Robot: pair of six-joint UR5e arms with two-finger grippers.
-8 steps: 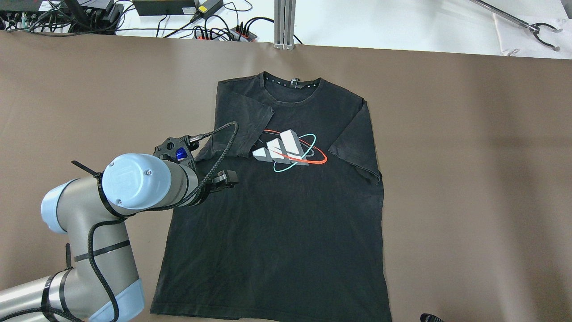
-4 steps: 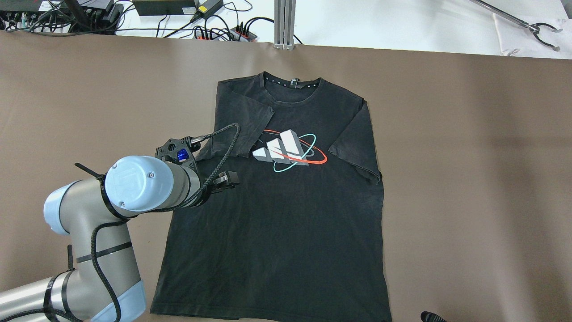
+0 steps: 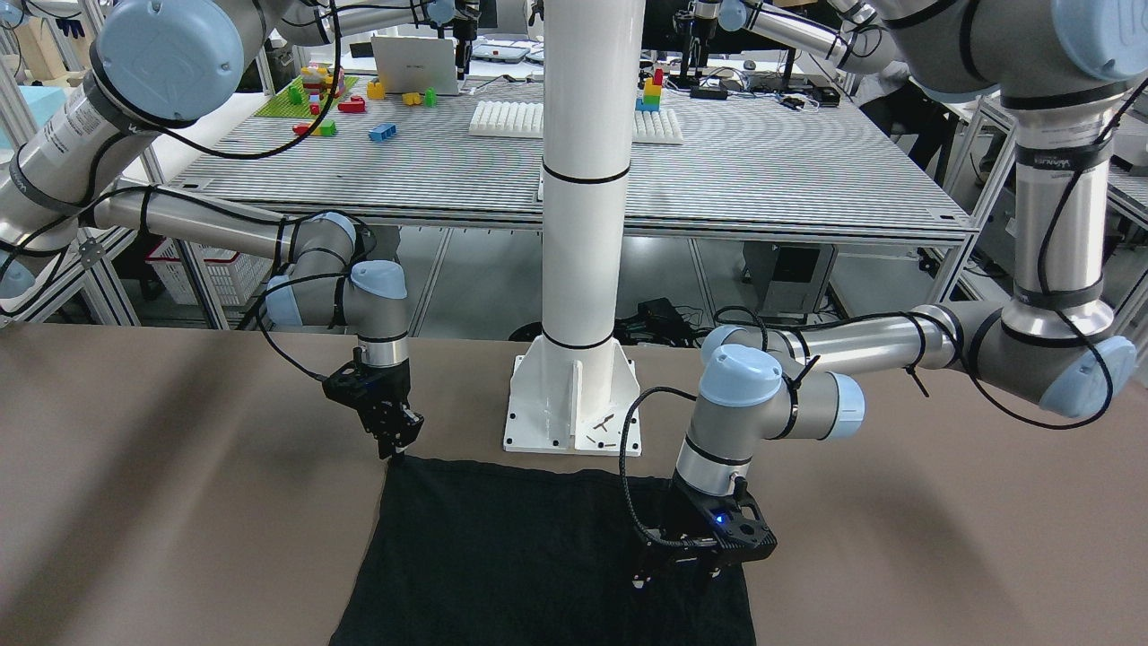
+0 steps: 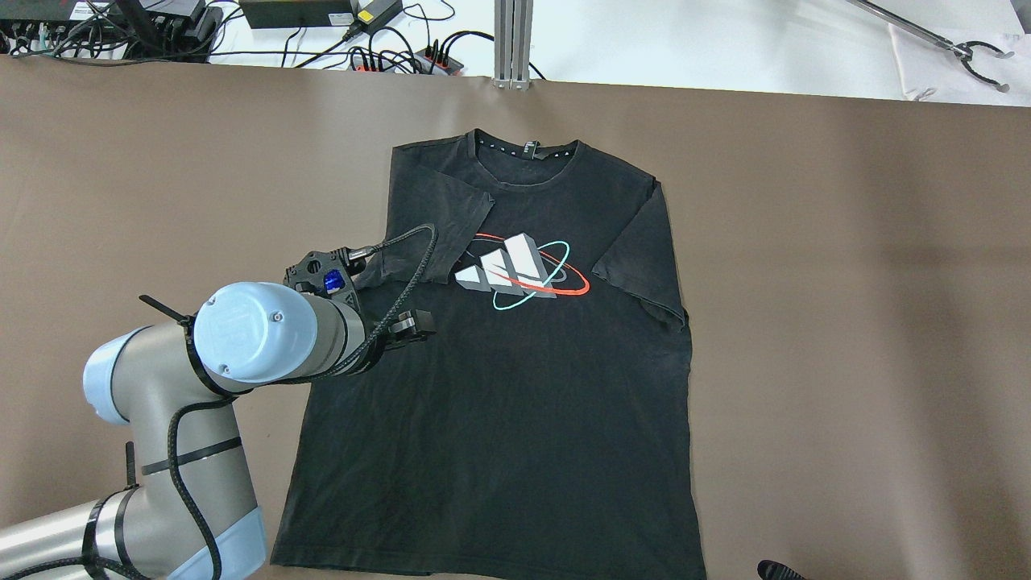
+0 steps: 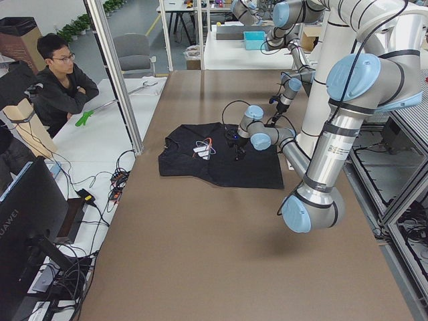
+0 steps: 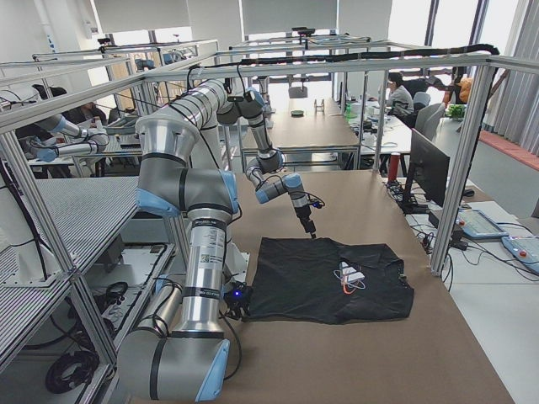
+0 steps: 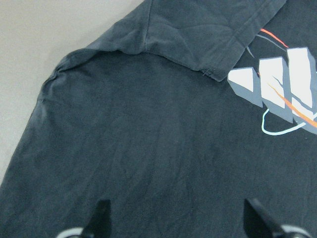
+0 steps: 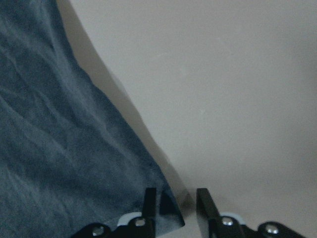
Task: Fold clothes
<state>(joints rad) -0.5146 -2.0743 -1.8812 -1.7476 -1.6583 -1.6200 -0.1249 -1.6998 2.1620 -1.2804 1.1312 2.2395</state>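
Brown tabletop (image 4: pixel 805 322), black T-shirt (image 4: pixel 523 403) flat.
Limp, thin: pinch at hem corner (image 8: pixel 166 210), right gripper (image 8: pixel 173 193) slightly parted astride it; left gripper (image 7: pixel 176 208) splayed above.

We log a black T-shirt (image 4: pixel 499 419) with a white-and-grey bar logo (image 4: pixel 511 262) ringed in red and turquoise, on a plain brown tabletop (image 4: pixel 846 322).

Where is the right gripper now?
In the front-facing view the right gripper is on the left, at a hem corner of the black T-shirt, left of the white pole's base plate.
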